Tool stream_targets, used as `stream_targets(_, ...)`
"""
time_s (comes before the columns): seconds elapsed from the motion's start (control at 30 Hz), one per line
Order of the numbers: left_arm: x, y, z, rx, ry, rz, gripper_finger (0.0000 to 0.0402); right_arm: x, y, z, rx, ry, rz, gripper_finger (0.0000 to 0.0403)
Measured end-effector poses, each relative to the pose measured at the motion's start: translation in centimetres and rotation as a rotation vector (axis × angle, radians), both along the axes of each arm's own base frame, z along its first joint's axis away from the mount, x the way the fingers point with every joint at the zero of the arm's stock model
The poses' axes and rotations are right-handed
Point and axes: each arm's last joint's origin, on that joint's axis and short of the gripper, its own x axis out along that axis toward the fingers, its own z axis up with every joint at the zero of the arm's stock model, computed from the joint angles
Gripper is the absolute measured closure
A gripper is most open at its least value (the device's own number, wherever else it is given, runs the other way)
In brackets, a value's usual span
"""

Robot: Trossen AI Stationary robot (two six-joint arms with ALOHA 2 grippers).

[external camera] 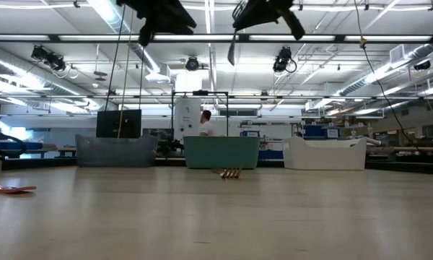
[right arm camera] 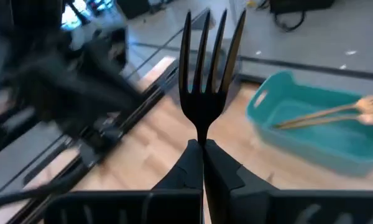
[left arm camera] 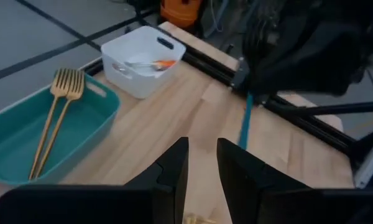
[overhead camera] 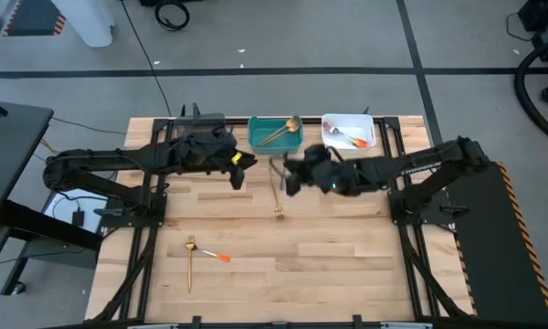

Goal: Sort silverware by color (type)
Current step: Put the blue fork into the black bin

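My right gripper [overhead camera: 289, 175] hovers above the table's middle, just in front of the teal bin [overhead camera: 274, 135], shut on a dark blue fork [right arm camera: 205, 81]. The fork's tines stick out above the fingers. My left gripper [overhead camera: 241, 172] hangs close by on its left, open and holding nothing [left arm camera: 202, 168]. Two gold forks [left arm camera: 53, 118] lie in the teal bin. One orange-handled fork lies in the white bin [overhead camera: 349, 121]. One gold fork [overhead camera: 279, 208] lies flat on the table below the grippers. A gold utensil [overhead camera: 190, 263] and an orange-handled one [overhead camera: 217, 256] lie near the front left. My right gripper pinches the blue fork by its neck [right arm camera: 203, 134], just under the tines, between the two shut fingertips. The fork stands upright across the fingers with its head pointing up; the handle hangs down below the fingertips. The fork is lifted clear of the table [external camera: 231, 50].
A grey bin [external camera: 115, 150] stands at the far edge, left of the teal bin, mostly under my left arm in the high view. The two grippers are only a short gap apart. Bare wood lies across the near half of the table [overhead camera: 347, 265].
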Motion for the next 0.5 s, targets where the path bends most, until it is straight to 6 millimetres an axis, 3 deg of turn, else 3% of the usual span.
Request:
stream_targets(0.23,1.7,1.3,-0.8,0.048,-0.024,0.019,0.0308,0.5,-3.4,0.7,-0.022,-0.04,-0.025,0.04)
stream_targets(0.5,3.5,2.8,-2.2,0.043,-0.029,0.037,0.0308,0.7,-5.7,1.3,-0.053,-0.066,-0.009,0.04)
